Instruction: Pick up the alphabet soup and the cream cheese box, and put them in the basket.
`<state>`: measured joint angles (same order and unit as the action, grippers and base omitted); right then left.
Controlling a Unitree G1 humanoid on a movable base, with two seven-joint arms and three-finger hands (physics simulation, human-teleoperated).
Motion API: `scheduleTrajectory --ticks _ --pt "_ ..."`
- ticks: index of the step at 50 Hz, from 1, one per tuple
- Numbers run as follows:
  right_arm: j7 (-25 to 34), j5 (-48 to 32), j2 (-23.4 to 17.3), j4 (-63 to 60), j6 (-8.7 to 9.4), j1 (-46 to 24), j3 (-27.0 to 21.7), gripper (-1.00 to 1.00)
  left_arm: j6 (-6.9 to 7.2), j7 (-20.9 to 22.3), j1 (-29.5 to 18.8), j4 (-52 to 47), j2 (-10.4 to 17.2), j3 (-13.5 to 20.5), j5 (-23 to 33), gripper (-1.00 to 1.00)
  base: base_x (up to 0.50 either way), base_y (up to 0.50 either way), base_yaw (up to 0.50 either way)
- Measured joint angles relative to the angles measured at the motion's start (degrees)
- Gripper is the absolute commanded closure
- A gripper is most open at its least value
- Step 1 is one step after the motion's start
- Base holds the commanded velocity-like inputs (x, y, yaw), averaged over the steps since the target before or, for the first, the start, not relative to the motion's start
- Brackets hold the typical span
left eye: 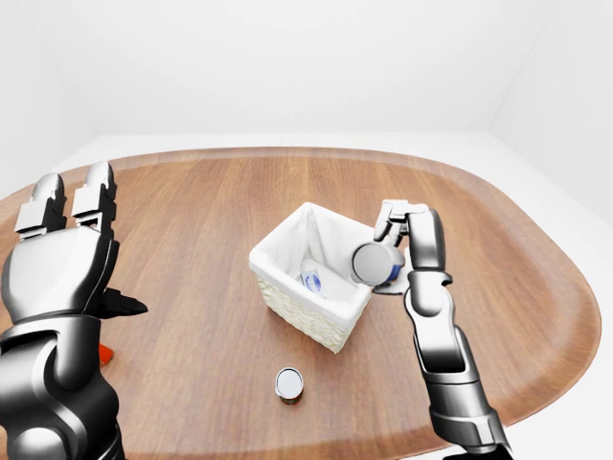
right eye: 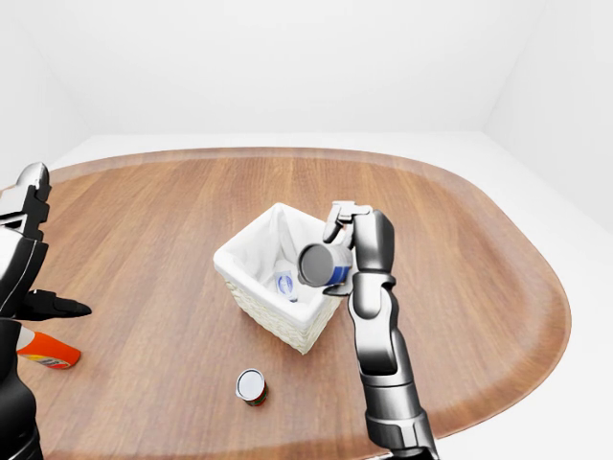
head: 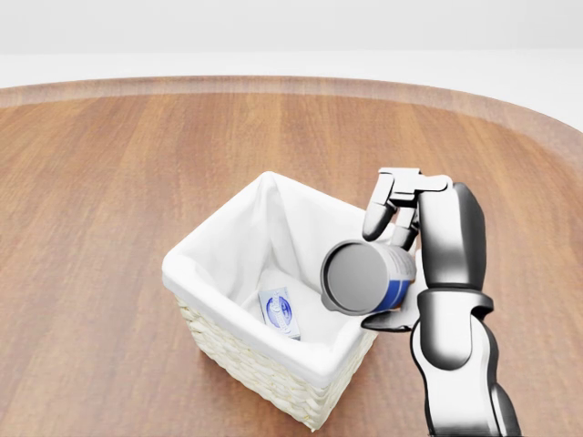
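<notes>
My right hand [head: 383, 273] is shut on the alphabet soup [head: 363, 277], a grey-topped can with a blue band, tipped on its side with the lid facing left. The can hangs above the right rim of the wicker basket [head: 239, 358], which has a white cloth lining. Lying flat on the basket's bottom is the cream cheese box [head: 279, 311], small, white and blue. At the left of the left-eye view my left hand [left eye: 67, 244] is raised with its fingers spread, holding nothing and well away from the basket.
The basket stands on a big oval wooden table [head: 109, 182]. A small upright can [right eye: 251, 386] sits on the table below the basket. At the left edge of the right-eye view, near my left arm, lies a white-and-orange bottle [right eye: 43, 350].
</notes>
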<state>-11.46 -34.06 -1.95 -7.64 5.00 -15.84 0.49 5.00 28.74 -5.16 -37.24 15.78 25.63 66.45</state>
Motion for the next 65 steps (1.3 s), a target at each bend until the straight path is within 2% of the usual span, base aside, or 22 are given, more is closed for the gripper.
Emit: scheduleTrajectory --ticks 37,50,65 --pt "4.5 -7.7 0.9 24.3 0.0 -17.2 2.7 1.0 0.0 -0.4 0.1 0.5 -0.1 -0.2 -0.1 -1.0 0.0 0.0 0.0" --pt "3.2 -8.9 0.5 39.2 0.0 -24.8 2.7 1.0 0.0 -0.6 0.2 0.8 -0.2 -0.3 -0.2 -1.0 0.0 0.0 0.0" --pt "-1.2 -8.2 0.6 59.1 0.0 -33.4 2.8 1.0 0.0 -0.3 0.2 0.5 -0.1 -0.2 -0.1 -1.0 0.0 0.0 0.0"
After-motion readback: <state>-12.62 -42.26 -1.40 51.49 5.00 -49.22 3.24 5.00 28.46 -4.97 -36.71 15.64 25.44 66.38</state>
